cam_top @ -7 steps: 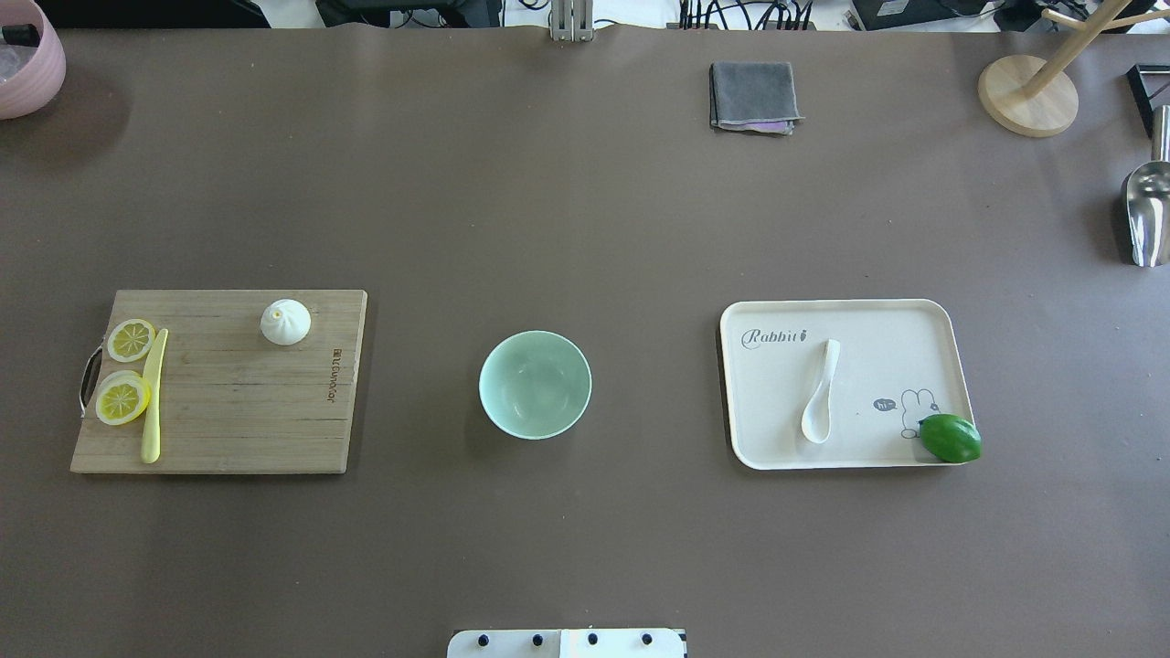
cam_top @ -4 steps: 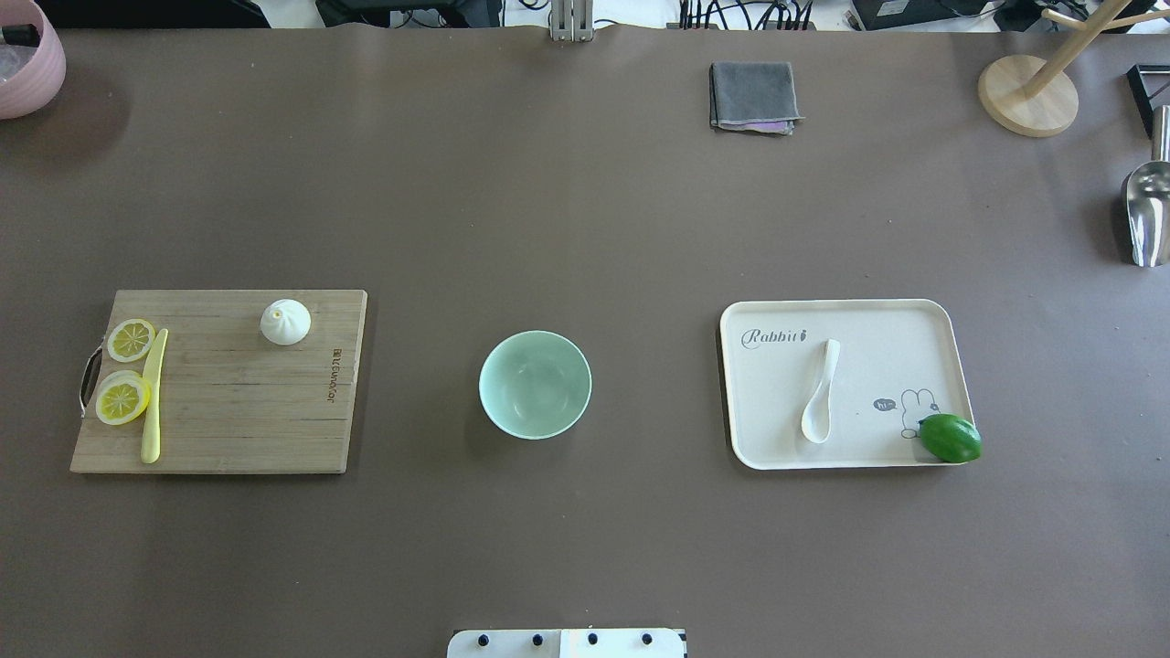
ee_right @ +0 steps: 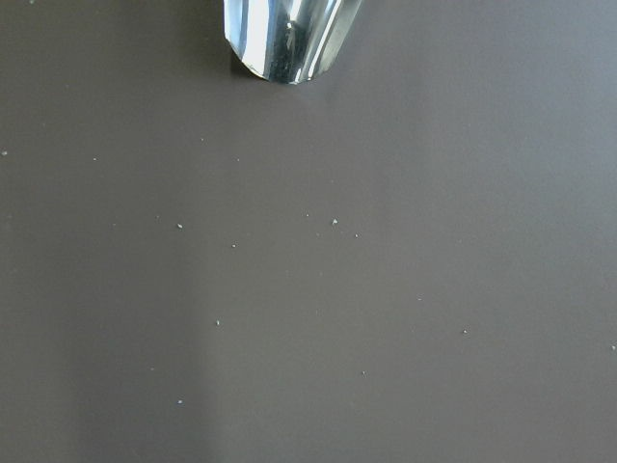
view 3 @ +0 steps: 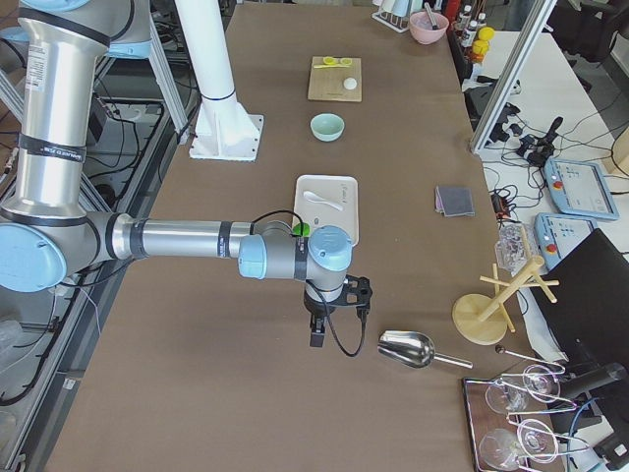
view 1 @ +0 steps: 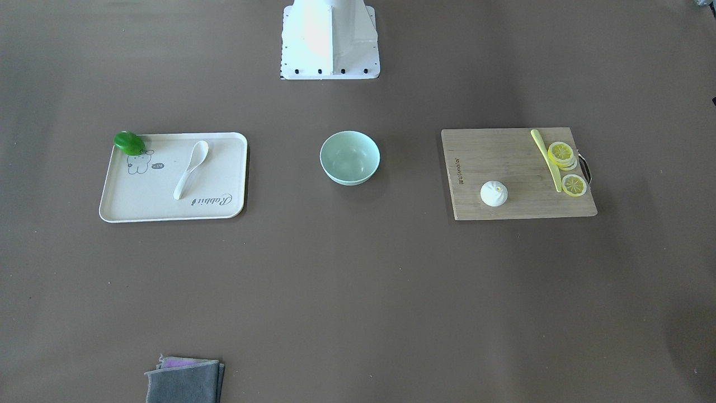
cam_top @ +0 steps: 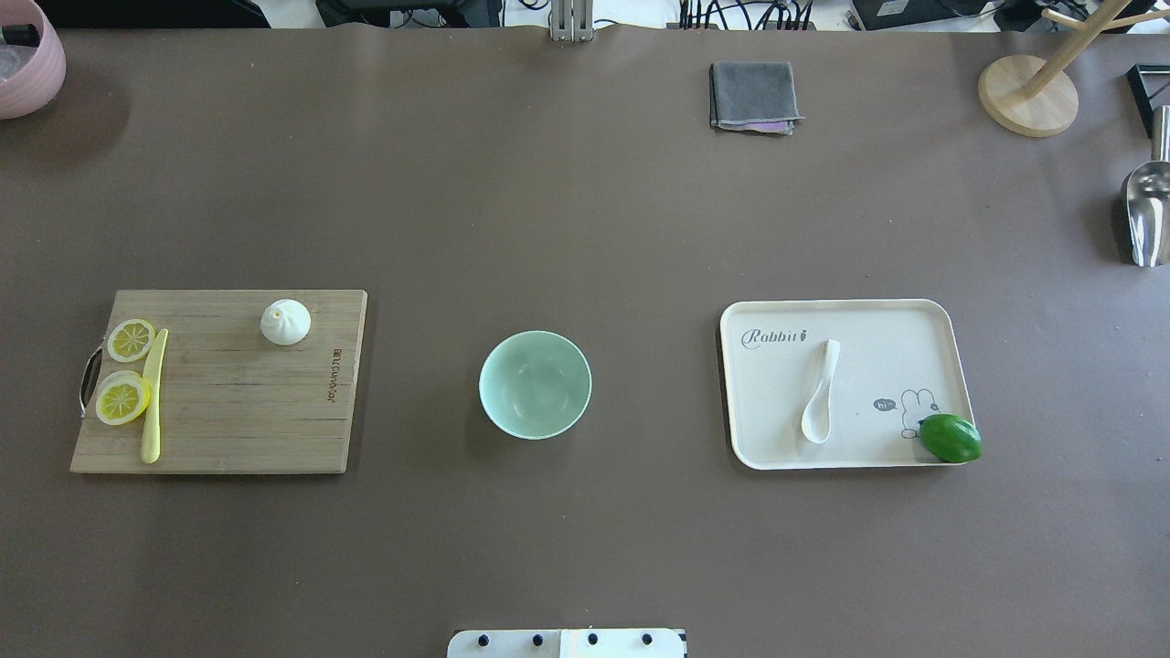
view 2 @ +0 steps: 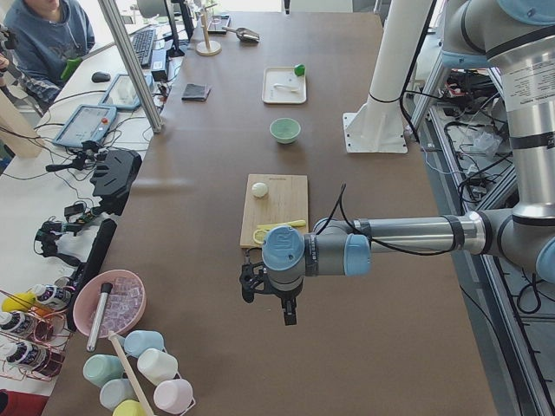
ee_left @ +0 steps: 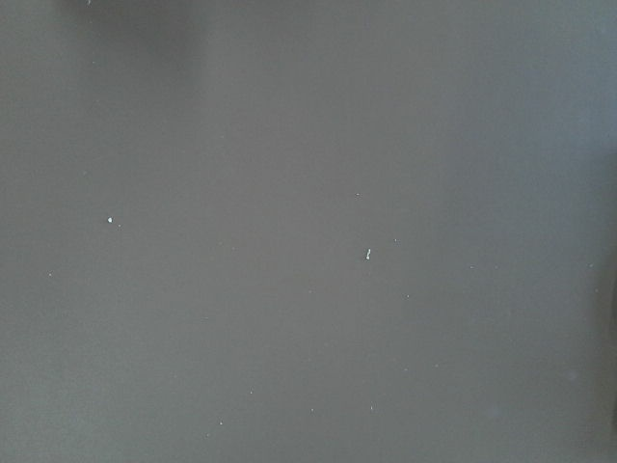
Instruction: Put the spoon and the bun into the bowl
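On the brown worktop (cam_top: 585,228) I read the round mint-green bowl (cam_top: 535,385) between the wooden cutting board (cam_top: 228,411) carrying the pleated white steamed bun (cam_top: 285,322) and the cream tray (cam_top: 877,347) carrying the glossy white soup spoon (cam_top: 822,393); I cannot tell whether the left jaws or right jaws are open.

Brown table (cam_top: 585,210), overhead view. At left, a wooden cutting board (cam_top: 228,411) bears two lemon slices (cam_top: 131,340) beside a pale yellow knife (cam_top: 153,397). At right, a cream tray (cam_top: 877,356) printed "Rabbit"; a green fruit (cam_top: 951,439) sits at its corner, apparently on the rim. Far side: folded grey cloth (cam_top: 752,95), wooden stand (cam_top: 1027,95), metal scoop (cam_top: 1146,215), pink bowl (cam_top: 27,59).
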Robot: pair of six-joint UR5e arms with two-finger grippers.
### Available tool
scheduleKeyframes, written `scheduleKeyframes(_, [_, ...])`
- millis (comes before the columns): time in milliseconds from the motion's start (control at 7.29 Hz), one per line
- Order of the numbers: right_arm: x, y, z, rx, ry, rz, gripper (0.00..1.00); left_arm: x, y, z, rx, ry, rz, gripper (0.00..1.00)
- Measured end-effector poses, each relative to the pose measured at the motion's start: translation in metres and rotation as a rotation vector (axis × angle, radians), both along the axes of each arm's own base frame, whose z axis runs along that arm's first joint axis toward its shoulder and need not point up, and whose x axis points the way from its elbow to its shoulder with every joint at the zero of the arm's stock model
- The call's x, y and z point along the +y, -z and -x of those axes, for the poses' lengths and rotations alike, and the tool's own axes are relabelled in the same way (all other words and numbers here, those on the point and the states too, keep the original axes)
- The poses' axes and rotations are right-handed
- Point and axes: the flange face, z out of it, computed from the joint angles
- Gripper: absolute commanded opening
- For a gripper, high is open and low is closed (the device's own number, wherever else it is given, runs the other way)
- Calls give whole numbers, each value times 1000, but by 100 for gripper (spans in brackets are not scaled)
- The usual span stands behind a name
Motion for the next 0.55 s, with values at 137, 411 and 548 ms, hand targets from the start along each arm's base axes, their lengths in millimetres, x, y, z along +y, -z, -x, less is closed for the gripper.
scheduleKeyframes(137, [-3,-1,3,-1,1,5,100,0,0,0,0,0,0,99])
scheduleKeyframes(411, [-7,1,7,-25,1,11,100,0,1,0,0,1,3,98])
scheduleKeyframes(548, [-7,3,9,-40,0,11,100,0,1,0,1,2,4,98])
